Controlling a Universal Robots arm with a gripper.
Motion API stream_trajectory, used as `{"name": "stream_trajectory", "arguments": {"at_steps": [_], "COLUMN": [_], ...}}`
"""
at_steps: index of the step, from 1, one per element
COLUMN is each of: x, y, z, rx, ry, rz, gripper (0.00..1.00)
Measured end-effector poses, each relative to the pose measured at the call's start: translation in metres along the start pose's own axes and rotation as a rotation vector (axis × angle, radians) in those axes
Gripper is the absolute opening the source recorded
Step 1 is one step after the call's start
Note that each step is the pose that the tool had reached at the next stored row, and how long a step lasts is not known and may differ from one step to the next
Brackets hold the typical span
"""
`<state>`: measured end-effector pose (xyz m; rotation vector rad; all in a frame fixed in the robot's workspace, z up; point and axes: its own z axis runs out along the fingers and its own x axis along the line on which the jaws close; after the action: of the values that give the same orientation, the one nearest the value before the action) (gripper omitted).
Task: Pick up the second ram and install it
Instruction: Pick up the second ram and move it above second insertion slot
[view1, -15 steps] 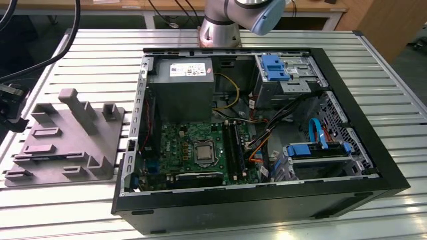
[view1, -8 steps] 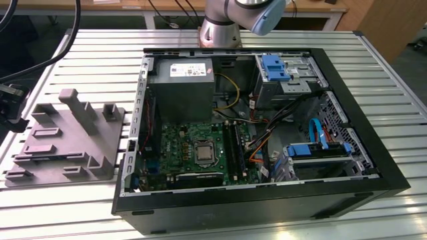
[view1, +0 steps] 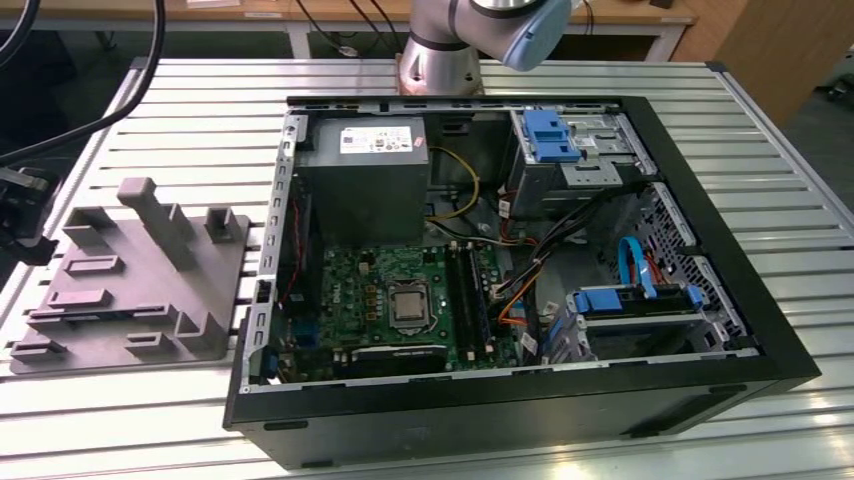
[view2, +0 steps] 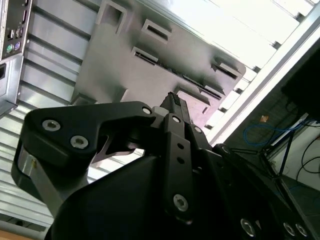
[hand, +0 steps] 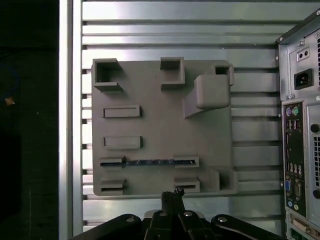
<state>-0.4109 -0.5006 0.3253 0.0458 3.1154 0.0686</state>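
Slatted tabletop (view1: 160, 100) carries a grey holder (hand: 160, 130), at the exterior view's left of the open case (view1: 534, 410). The ram (hand: 145, 162) stands edge-on in a slot, likely for easy pinching. The gripper (hand: 172, 193), clenched and empty, hovers nearby.

You had the exterior view looking down on the computer case (view1: 507, 410) and grey fixture (view1: 200, 270); both wrist views faced that fixture (hand: 160, 130) closely, past the gripper (hand: 172, 194).

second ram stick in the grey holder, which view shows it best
The first wrist view: it looks straight down on the thin dark ram stick, edge-on in a slot of the grey slotted holder block. The second wrist view and the exterior view show the block, but the stick there is indistinct.
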Motion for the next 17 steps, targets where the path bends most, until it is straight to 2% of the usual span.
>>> {"name": "stream_trajectory", "arguments": {"at_steps": [17], "x": [0.0001], "y": [-0.0003], "z": [0.0061], "rx": [-0.0076], "ry": [0.0137], "rz": [-0.308], "gripper": [0.10]}}
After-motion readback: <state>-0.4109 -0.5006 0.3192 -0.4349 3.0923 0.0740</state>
